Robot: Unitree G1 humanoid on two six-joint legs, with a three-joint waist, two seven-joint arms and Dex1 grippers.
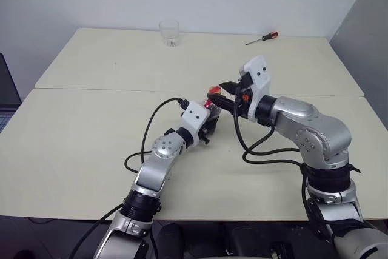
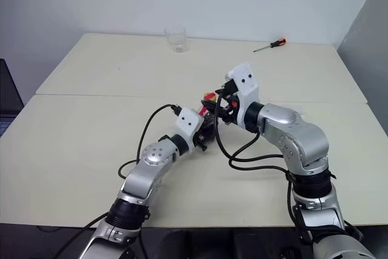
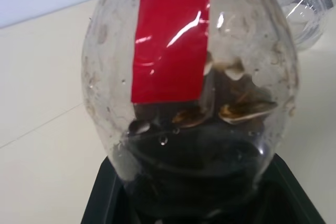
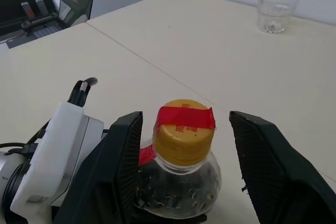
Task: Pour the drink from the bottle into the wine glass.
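1. Pale tabletop (image 1: pixel 91 150), made of two slabs joined along a seam, is seen under both arms, with a white wall behind its far edge.
2. Near the middle of the tabletop, the bottle (image 4: pixel 181 161) is gripped by the left gripper (image 1: pixel 209 122), whose jaws are closed on its body; the drink (image 3: pixel 199 156) is seen pooled dark in the lower part. If that hold is too light, the round, smooth body could be twisted or slipped within it.
3. Over the yellowish cap (image 4: pixel 184 137) the right gripper (image 4: pixel 184 145) is placed, jaws apart on either side and not yet touching it. An off-centre closing could tip the bottle or skid off the cap.
4. A strip of red tape (image 4: pixel 186 117) is laid over the cap; unscrewing may be resisted by it, and spilling could follow a sudden release.
5. Toward the far edge, a short tumbler (image 1: pixel 169 33) and a screwdriver (image 1: pixel 262 38) are seen; pouring into the tumbler would be a mistake.
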